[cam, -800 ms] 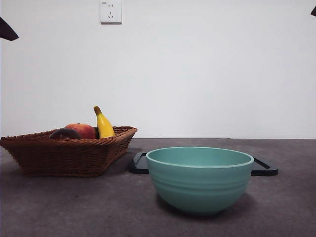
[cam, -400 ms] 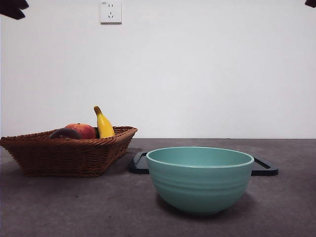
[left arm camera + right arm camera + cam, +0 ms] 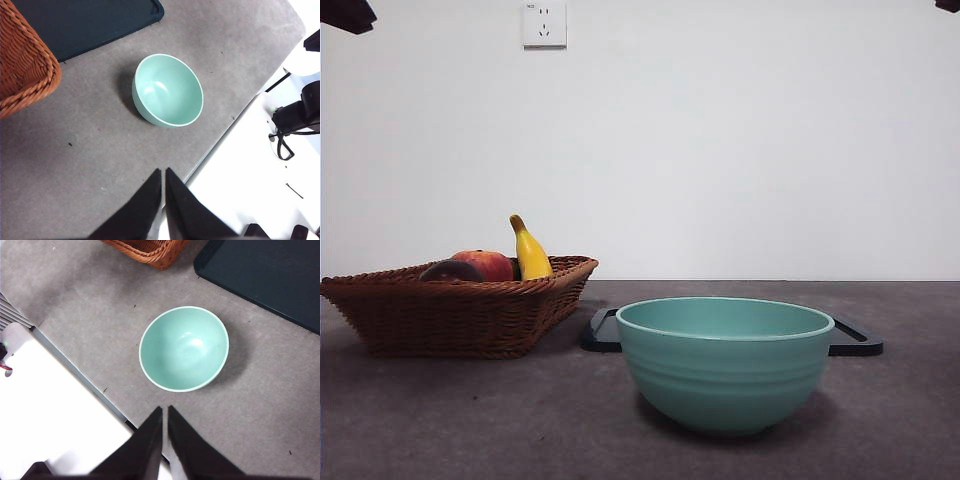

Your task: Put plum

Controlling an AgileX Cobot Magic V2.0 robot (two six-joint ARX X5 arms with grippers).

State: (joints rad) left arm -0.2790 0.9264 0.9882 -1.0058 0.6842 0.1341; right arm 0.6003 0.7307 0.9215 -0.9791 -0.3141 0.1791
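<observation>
The plum [image 3: 450, 271] is a dark maroon fruit lying in the wicker basket [image 3: 455, 312] at the left, mostly hidden behind the rim. A red-orange fruit [image 3: 488, 265] and a yellow banana [image 3: 529, 251] lie beside it. A teal bowl [image 3: 725, 360] stands empty at the front centre; it also shows in the left wrist view [image 3: 168, 90] and the right wrist view [image 3: 183, 348]. My left gripper [image 3: 163, 172] is shut and empty, high above the table's front edge. My right gripper [image 3: 165, 410] is shut and empty, also high above that edge.
A dark flat tray [image 3: 855, 340] lies behind the bowl, seen also in the left wrist view [image 3: 85, 22] and the right wrist view [image 3: 265, 275]. The basket's corner shows in both wrist views. Black arm tips sit at the front view's top corners.
My left gripper, whose black tip shows at the front view's top left, has closed; my right gripper has also closed. The objects have not moved.
</observation>
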